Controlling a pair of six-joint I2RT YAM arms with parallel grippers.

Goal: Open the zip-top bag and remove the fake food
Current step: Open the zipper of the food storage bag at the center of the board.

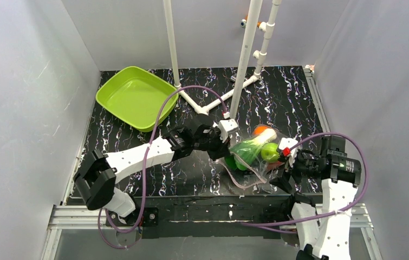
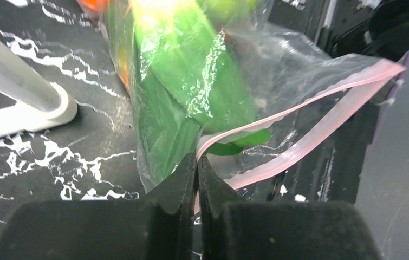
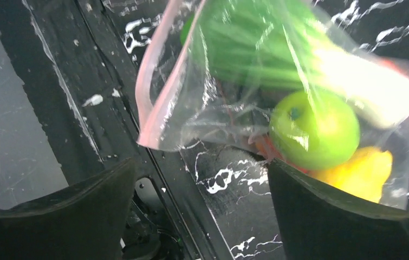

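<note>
The left claw (image 2: 196, 162) is pinched together on the pink zip strip (image 2: 321, 89) of the zip-top bag (image 1: 251, 158). From the left wrist view its two black fingers (image 2: 172, 187) are pressed tight, with the strip's end caught right at the tips. From there two pink bands run off to the upper right with a gap of clear plastic between them.

The right claw (image 3: 202, 168) is spread wide and isn't holding anything. The bag's lower edge sits in front of the gap between its fingers. One finger (image 3: 321, 206) is right by the corner with the lemon (image 3: 364, 170), but I can't tell if it's actually touching the plastic.

The bag is near the front edge of the black marbled worktop (image 1: 191, 179), stretched between the two claws. The fake food (image 1: 256, 149) is all inside: a big green-white leafy vegetable (image 2: 191, 70), a green apple (image 3: 313, 130), the lemon, and something orange (image 1: 260, 130) at the far end.

The lime-green tray (image 1: 134, 97) is way off at the back left.
</note>
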